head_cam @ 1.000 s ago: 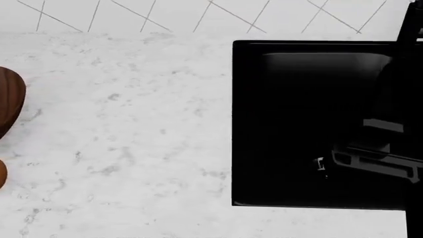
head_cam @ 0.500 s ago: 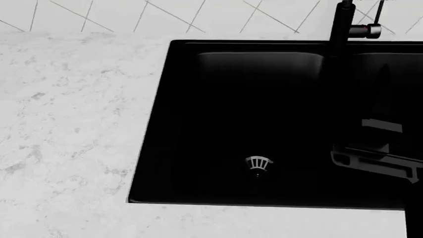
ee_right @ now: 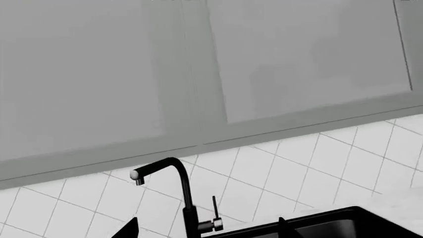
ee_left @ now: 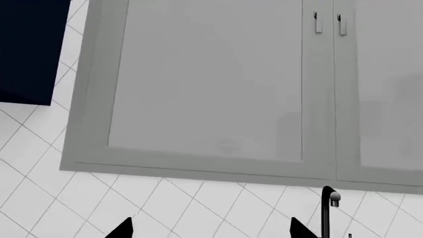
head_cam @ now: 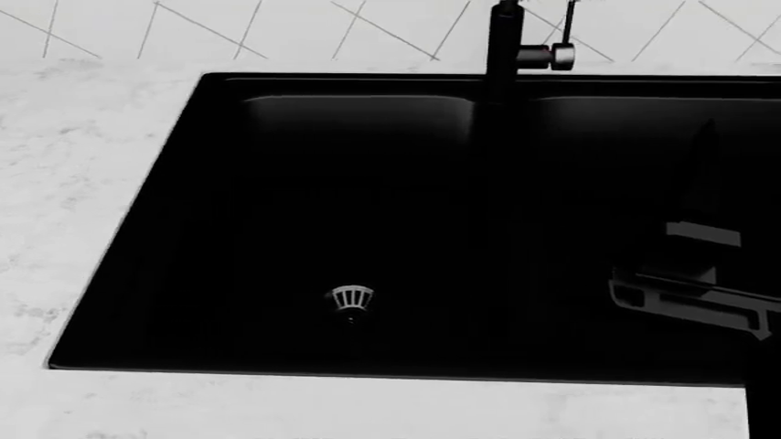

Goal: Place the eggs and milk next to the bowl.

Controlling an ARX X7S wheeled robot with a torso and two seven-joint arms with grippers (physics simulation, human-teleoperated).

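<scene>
Eggs, milk, bowl: absent from every view, bowl seen earlier on counter left of sink, whereabouts of eggs and milk impossible to tell. Faces black sink (head_cam: 159,229) with faucet (head_cam: 504,55) and drain (head_cam: 351,300), counter (head_cam: 73,183) at left and front. Left gripper (ee_left: 210,233) and right gripper (ee_right: 206,232) both spread wide, holding nothing, aimed up at cabinets (ee_left: 211,79) and tiled wall (ee_right: 297,163). Likely trouble: searching blind, with neither wrist camera on the counter; clipping faucet or sink rim with right arm (head_cam: 701,293), low over the basin. Hard to read: dark arm against dark basin; fingers cropped to bare tips in both wrist views; sink's right end cut off.
</scene>
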